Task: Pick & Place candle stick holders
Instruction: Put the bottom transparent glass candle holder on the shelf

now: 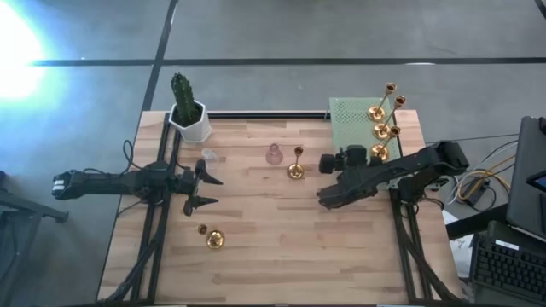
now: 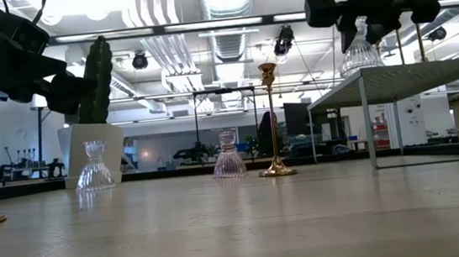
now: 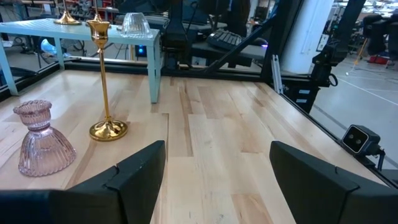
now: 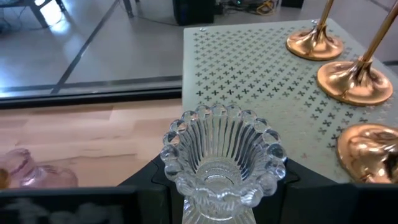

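Note:
My right gripper (image 1: 343,156) is shut on a clear ribbed glass candle stick holder (image 4: 219,155), at the near left corner of a pale green perforated stand (image 1: 350,119). Several gold candle stick holders (image 1: 380,130) stand on that stand. On the table stand a tall gold holder (image 1: 295,170) on its round base, a pink glass one (image 1: 274,154) and a clear glass one (image 1: 209,155). Another gold holder (image 1: 212,239) stands upright near the front left. My left gripper (image 1: 200,189) waits open at the table's left. My right gripper pinches the glass holder's narrow end (image 4: 217,200) between its two fingers, one on each side. The beaded end (image 4: 217,118) points up, over the stand's corner. In the low view the holder (image 2: 361,48) hangs wide end down; whether it touches the stand top I cannot tell.
A white pot with a green cactus (image 1: 188,115) stands at the far left corner. The stand's top (image 2: 410,69) is raised on thin legs above the table. Bare wood (image 1: 290,247) fills the middle and near part.

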Robot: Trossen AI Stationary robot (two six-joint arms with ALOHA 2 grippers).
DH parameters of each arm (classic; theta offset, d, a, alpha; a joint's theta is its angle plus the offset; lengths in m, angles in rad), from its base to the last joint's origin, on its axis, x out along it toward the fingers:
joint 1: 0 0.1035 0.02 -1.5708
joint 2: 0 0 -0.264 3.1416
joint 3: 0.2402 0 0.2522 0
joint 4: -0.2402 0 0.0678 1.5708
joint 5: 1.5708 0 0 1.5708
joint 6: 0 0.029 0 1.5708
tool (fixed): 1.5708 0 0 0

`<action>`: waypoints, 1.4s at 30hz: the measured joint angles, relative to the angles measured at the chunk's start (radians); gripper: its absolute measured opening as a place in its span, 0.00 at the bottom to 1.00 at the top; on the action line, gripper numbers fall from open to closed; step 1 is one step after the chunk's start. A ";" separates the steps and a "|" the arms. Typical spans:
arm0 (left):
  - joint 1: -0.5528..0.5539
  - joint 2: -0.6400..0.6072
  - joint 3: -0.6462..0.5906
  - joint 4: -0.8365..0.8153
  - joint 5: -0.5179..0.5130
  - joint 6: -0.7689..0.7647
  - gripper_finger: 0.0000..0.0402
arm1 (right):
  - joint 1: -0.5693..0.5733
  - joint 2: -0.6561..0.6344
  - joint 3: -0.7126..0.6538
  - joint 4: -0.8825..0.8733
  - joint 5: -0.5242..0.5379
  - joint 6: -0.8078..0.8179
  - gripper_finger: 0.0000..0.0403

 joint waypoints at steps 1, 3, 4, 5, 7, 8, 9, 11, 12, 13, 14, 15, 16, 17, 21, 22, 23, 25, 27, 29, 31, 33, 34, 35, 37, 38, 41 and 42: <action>0.000 0.000 0.000 0.000 0.000 0.000 0.73 | -0.001 -0.006 -0.005 0.000 0.001 -0.002 0.30; 0.000 0.000 0.000 0.000 0.000 0.000 0.73 | -0.007 -0.018 -0.016 -0.001 0.001 -0.003 0.30; 0.000 0.000 0.000 0.000 0.000 0.000 0.73 | -0.011 -0.026 -0.024 -0.002 0.003 -0.004 0.30; 0.000 0.000 0.000 0.000 0.000 0.000 0.73 | -0.016 -0.029 -0.030 -0.004 0.003 -0.004 0.30; 0.000 0.000 0.000 0.000 0.000 0.000 0.73 | -0.025 -0.039 -0.048 -0.004 0.004 -0.001 0.30; 0.000 0.000 0.000 0.000 0.000 0.000 0.73 | -0.028 -0.044 -0.055 -0.004 0.006 0.000 0.30; 0.000 0.000 0.000 0.000 0.000 0.000 0.73 | -0.030 -0.049 -0.061 -0.006 0.006 0.000 0.30; 0.000 0.000 0.000 0.000 0.000 0.000 0.73 | -0.035 -0.060 -0.076 -0.007 0.008 0.001 0.30; 0.000 0.000 0.000 0.000 0.000 0.000 0.73 | -0.037 -0.063 -0.082 -0.007 0.009 0.004 0.30; 0.000 0.000 0.000 0.000 0.000 0.000 0.73 | -0.038 -0.068 -0.091 -0.007 0.012 0.008 0.30; 0.000 0.000 0.000 0.000 0.000 0.000 0.73 | -0.039 -0.073 -0.099 -0.007 0.016 0.013 0.30; 0.000 0.000 0.000 0.000 0.000 0.000 0.73 | -0.040 -0.076 -0.108 -0.008 0.018 0.018 0.30; 0.000 0.000 0.000 0.000 0.000 0.000 0.73 | -0.040 -0.080 -0.117 -0.008 0.020 0.023 0.30; 0.000 0.000 0.000 0.000 0.000 0.000 0.73 | -0.043 -0.082 -0.126 -0.010 0.021 0.028 0.30; 0.000 0.000 0.000 0.000 0.000 0.000 0.73 | -0.051 -0.095 -0.153 -0.014 0.023 0.038 0.30; 0.000 0.000 0.000 0.000 0.000 0.000 0.73 | -0.054 -0.097 -0.158 -0.014 0.024 0.039 0.30; 0.000 0.000 0.000 0.000 0.000 0.000 0.73 | -0.055 -0.099 -0.162 -0.014 0.025 0.039 0.30; 0.000 0.000 0.000 0.000 0.000 0.000 0.73 | -0.060 -0.102 -0.169 -0.014 0.024 0.039 0.30; 0.000 0.000 0.000 0.000 0.000 0.000 0.73 | -0.065 -0.106 -0.175 -0.013 0.025 0.038 0.30; 0.000 0.000 0.000 0.000 0.000 0.000 0.73 | -0.066 -0.108 -0.180 -0.013 0.024 0.037 0.30; 0.000 0.000 0.000 0.000 0.000 0.000 0.73 | -0.069 -0.108 -0.184 -0.012 0.024 0.035 0.30; 0.000 0.000 0.000 0.000 0.000 0.000 0.73 | -0.076 -0.109 -0.186 -0.009 0.024 0.027 0.30; 0.000 0.000 0.000 0.000 0.000 0.000 0.73 | -0.078 -0.109 -0.188 -0.009 0.023 0.025 0.30; 0.000 0.000 0.000 0.000 0.000 0.000 0.73 | -0.079 -0.109 -0.189 -0.009 0.021 0.025 0.30; 0.000 0.000 0.000 0.000 0.000 0.000 0.73 | -0.081 -0.110 -0.191 -0.009 0.017 0.024 0.30; 0.000 0.000 0.000 0.000 0.000 0.000 0.73 | -0.081 -0.112 -0.192 -0.008 0.015 0.020 0.30; 0.000 0.000 0.000 0.000 0.000 0.000 0.73 | -0.083 -0.115 -0.195 -0.007 0.014 0.017 0.30; 0.000 0.000 0.000 0.000 0.000 0.000 0.73 | -0.083 -0.120 -0.198 -0.007 0.014 0.016 0.30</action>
